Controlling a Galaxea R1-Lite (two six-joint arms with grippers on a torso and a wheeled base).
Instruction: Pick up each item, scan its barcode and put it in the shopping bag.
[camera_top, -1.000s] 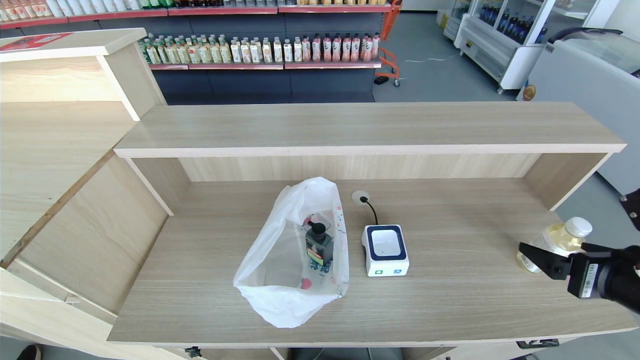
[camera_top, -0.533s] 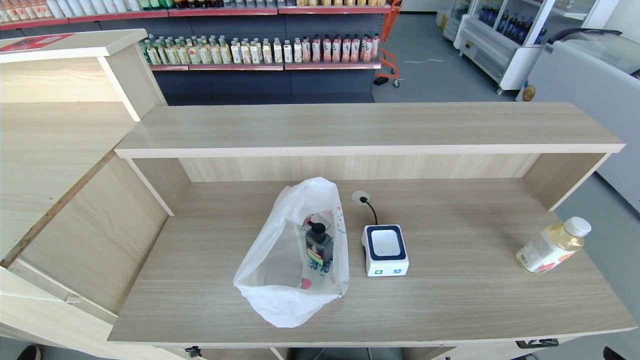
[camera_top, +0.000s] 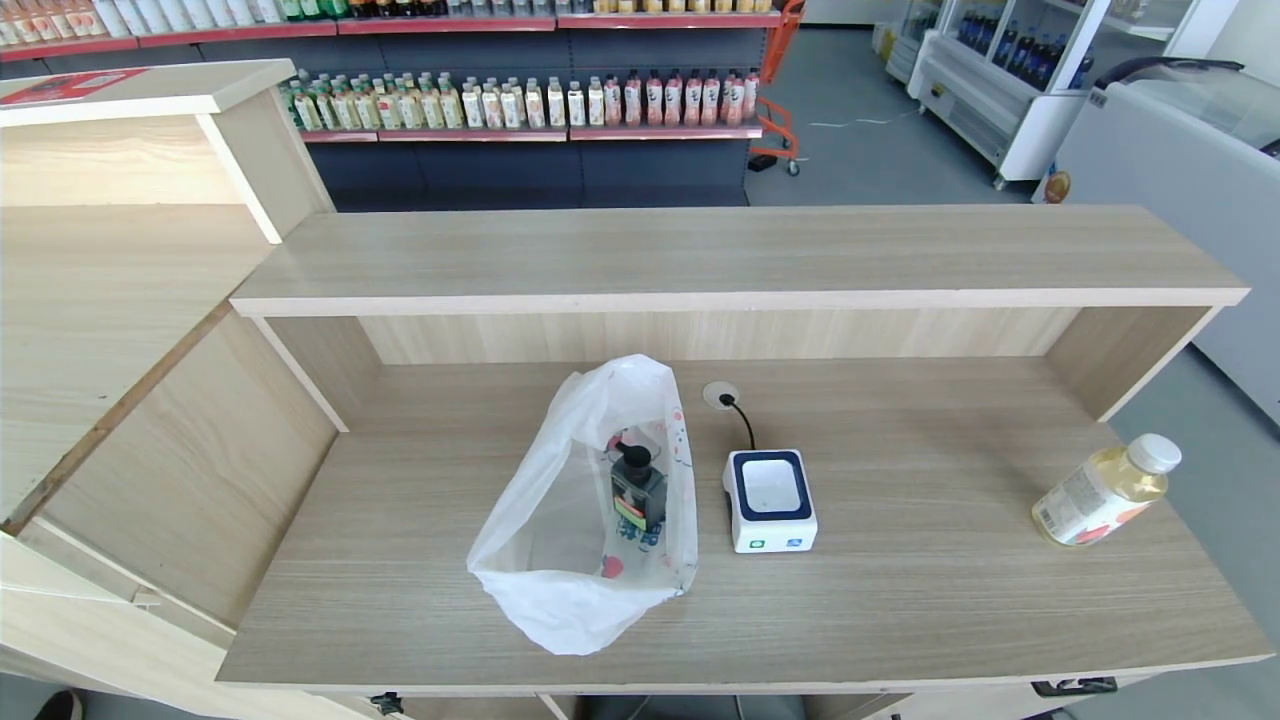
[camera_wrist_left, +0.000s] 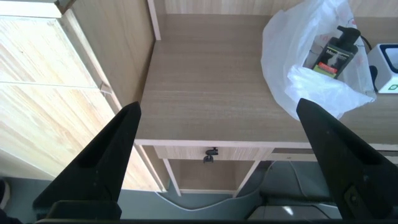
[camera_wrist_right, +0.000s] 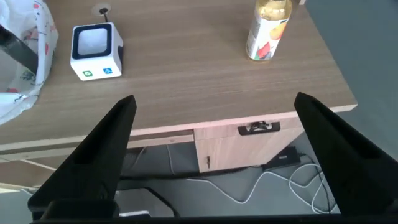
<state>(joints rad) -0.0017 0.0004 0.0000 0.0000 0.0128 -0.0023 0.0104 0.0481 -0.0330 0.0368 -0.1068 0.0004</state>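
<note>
We are noting a wooden counter (camera_top: 900, 600). A white shopping bag (camera_top: 560, 560) is slumping near its middle, a scanner (camera_top: 769, 500) is sitting just beside it, and a bottle (camera_top: 1100, 492) is standing well apart by the right end.

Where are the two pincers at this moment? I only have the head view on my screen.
Observer: The right pincer hangs on the robot's side of the counter, looking down over its near edge towards the bottle.
Operator: Is it holding anything?
Observer: No. Its jaws are spread wide with nothing between them.
Operator: And the left one?
Observer: The left pincer is open and empty too. It is over the near edge, to the robot's left of the shopping bag.
Operator: Anything below the counter top?
Observer: A metal handle on the front panel near the bottle's end, with cables on the floor beneath.
</note>
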